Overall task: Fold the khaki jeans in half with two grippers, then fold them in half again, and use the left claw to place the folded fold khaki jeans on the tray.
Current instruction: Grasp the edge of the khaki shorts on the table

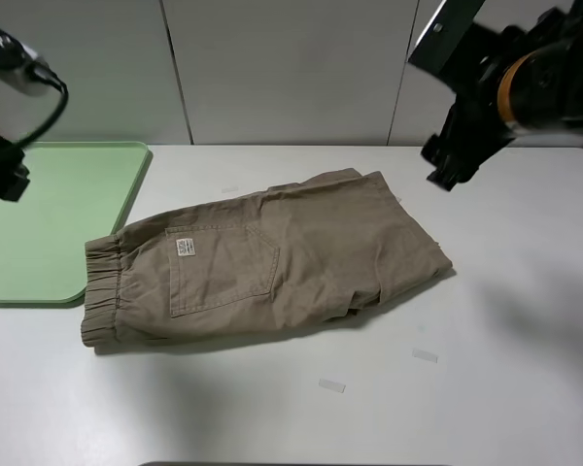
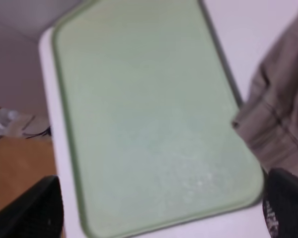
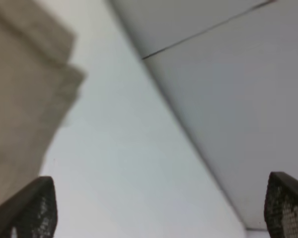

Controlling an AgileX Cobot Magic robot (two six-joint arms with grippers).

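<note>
Tabletop (image 1: 505, 388), white and broad, is filling most of the high view and carrying everything else. Across its middle the khaki jeans (image 1: 291, 257) are lying flat, and the legs seem to be lying one over the other, so I judge the first fold done and the second one waiting. Their gathered waistband (image 1: 102, 291) is sitting at the lower left, just beside the near corner of the tray, while the hems are pointing toward the right of the frame. That is leaving one end within reach of each arm.

At the left edge of the frame the light-green tray (image 1: 49, 223) is lying bare, presumably kept free to receive the folded bundle.

High at the far left, the left claw (image 2: 161, 210) is hanging above the tray, its pincer spread wide and gripping nothing. In the upper right, the right gripper (image 3: 159, 208) is hovering above the table past the hem end, pincer likewise gaping and empty. Both are moving, well clear of the cloth.

Smaller details are showing on the shorts: a back pocket (image 1: 223, 272) facing up with a white label (image 1: 186, 249) on it. Two pale tape scraps (image 1: 331, 385) are lying on the table below the shorts.
</note>
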